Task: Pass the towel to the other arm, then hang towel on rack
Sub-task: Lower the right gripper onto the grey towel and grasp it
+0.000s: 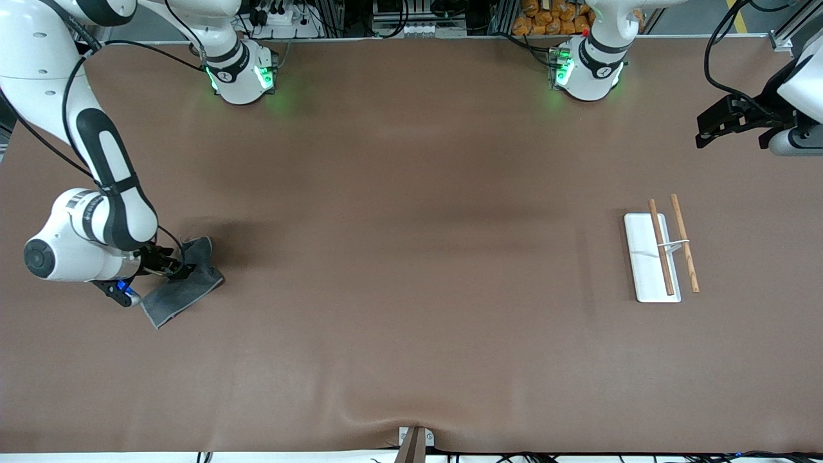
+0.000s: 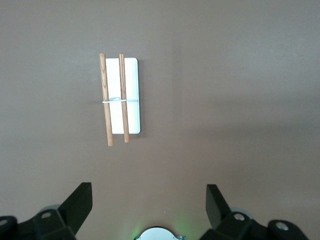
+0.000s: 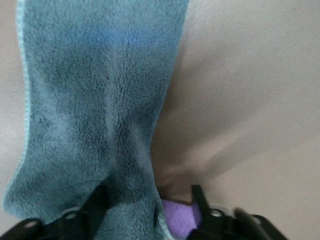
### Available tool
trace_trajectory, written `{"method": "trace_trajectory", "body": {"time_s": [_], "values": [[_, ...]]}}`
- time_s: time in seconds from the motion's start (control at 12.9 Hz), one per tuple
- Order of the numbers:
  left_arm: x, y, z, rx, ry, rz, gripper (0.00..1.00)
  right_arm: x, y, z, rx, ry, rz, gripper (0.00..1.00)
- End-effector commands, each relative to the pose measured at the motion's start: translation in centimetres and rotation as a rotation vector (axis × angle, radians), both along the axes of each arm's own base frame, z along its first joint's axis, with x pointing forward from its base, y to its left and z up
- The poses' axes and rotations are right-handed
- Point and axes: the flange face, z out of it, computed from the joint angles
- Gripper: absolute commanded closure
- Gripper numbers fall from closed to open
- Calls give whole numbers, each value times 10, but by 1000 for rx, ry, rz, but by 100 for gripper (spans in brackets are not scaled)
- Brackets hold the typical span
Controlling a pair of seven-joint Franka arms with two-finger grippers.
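While on the table [image 1: 411, 308], towel [image 1: 190, 290] between spread fingers [image 3: 198, 199] of right hand [image 1: 168, 265].

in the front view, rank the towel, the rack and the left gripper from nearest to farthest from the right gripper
1. The dark grey soft cloth towel: at the right gripper, whose fingers straddle one edge, at the right arm's end of the table.
2. The rack, white base plate with two wooden rods: toward the left arm's end.
3. The left gripper: open, waiting past the rack at that end.
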Motion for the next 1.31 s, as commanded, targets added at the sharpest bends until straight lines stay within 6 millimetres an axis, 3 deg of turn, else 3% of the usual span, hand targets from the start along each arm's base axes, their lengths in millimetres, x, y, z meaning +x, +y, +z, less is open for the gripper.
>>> {"method": "trace_trajectory", "body": {"time_s": [0.0,0.31,0.54,0.93,1.0,1.24], "values": [[1,4,6,4,-15,7,0,-5,1,-2,10,-15,-3,100],[2,3,6,3,-20,2,0,-3,1,4,9,-23,-6,100],[3,4,6,3,-27,4,0,4,3,36,4,-59,-3,100],[10,7,-2,20,-21,-4,0,26,30,136,29,-90,89,100],[10,9,-1,20,-23,-1,0,31,45,162,42,-130,160,100],[9,13,1,25,-26,6,0,48,92,215,76,-203,322,100]]}}
